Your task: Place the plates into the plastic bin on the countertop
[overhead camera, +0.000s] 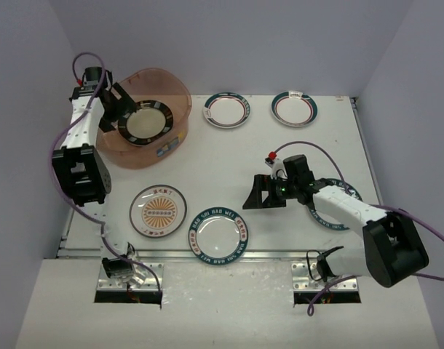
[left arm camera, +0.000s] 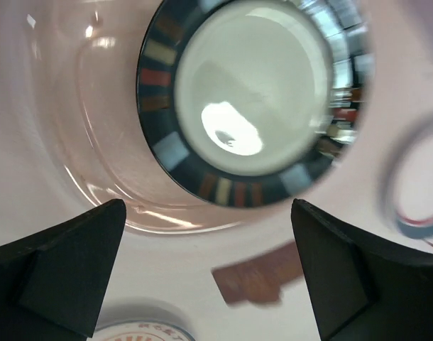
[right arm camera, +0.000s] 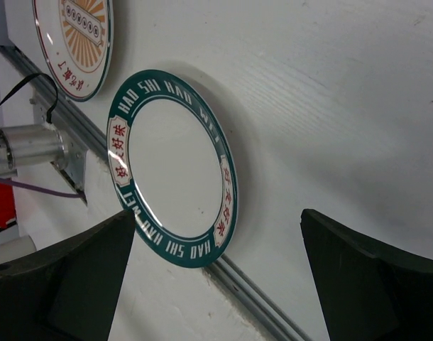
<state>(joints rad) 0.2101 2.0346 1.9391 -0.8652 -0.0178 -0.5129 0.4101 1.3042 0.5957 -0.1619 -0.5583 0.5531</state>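
black-rimmed plate (overhead camera: pixel 144 123) in pinkish bin (overhead camera: pixel 175 87)

A pale lavender-grey back wall (overhead camera: pixel 266 36), left wall (overhead camera: pixel 18 109) and right wall (overhead camera: pixel 418 87) close in the scene. Between them stands a white rectangular bench (overhead camera: pixel 229 156) with a metal rail (overhead camera: pixel 273 255) along its near edge. A pale board (overhead camera: pixel 229 313) lies in front of it. The light is soft and even, and the shadows are faint.
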